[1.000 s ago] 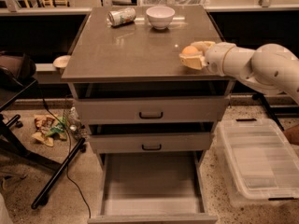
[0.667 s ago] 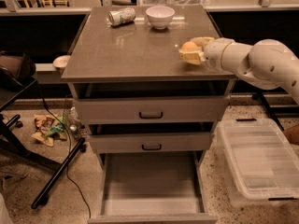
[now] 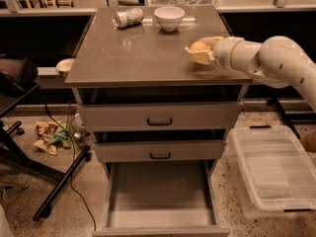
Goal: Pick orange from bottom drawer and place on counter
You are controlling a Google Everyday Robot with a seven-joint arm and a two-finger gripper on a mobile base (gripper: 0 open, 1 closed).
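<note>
Orange (image 3: 198, 46) in claw (image 3: 194, 53) above counter (image 3: 133, 53), right side

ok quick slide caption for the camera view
End effector holds the orange at the right of the counter; bottom drawer open

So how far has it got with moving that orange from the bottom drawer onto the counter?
The bottom drawer stands open and looks empty, so the pick seems done. The claw holds the orange low over the right side of the counter. Left to do: set it down, let go and pull away.
</note>
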